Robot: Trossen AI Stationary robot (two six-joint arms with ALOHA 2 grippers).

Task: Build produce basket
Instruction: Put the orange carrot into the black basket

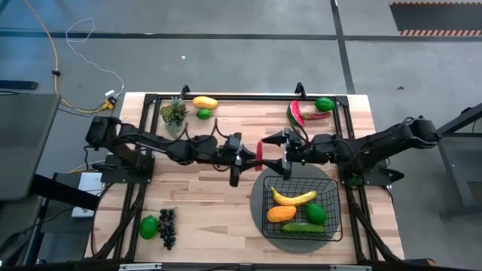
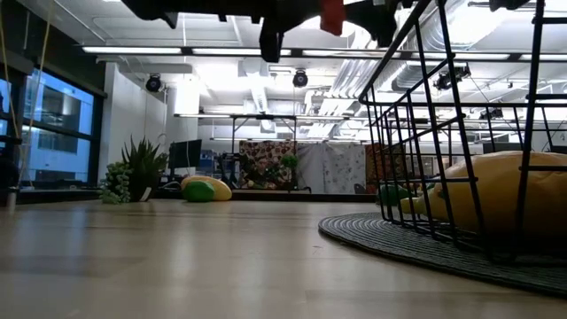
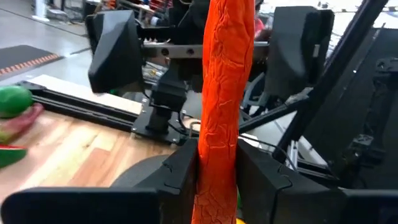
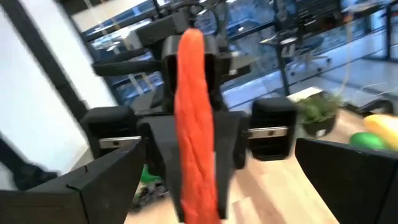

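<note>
The red chili [image 1: 260,153] is held in the air over the table's middle by my left gripper [image 1: 251,155], which is shut on it. My right gripper [image 1: 285,154] faces it from the table's right, open wide, with its fingers [image 4: 102,180] apart on either side of the view and touching nothing. The black wire-mesh basket [image 1: 331,197] stands on a round grey mat [image 1: 260,218], just near of the grippers. In it lie a banana [image 1: 294,198], an orange mango [image 1: 281,214], a lime [image 1: 315,213] and a cucumber [image 1: 303,226]. My left gripper pinches the chili between its two fingers [image 3: 180,171], on the lower part of its body [image 3: 214,149] as the left wrist view shows it. The fingers come level from the table's left and lie across the chili. It is lifted clear of the table [image 2: 332,16].
At the far edge lie a watermelon slice [image 1: 295,114], a lime [image 1: 324,104], a mango [image 1: 205,102], another lime [image 1: 203,114] and a small green plant [image 1: 173,113]. Near the left corner lie a lime [image 1: 148,226] and dark grapes [image 1: 167,226]. Bare wood stretches between.
</note>
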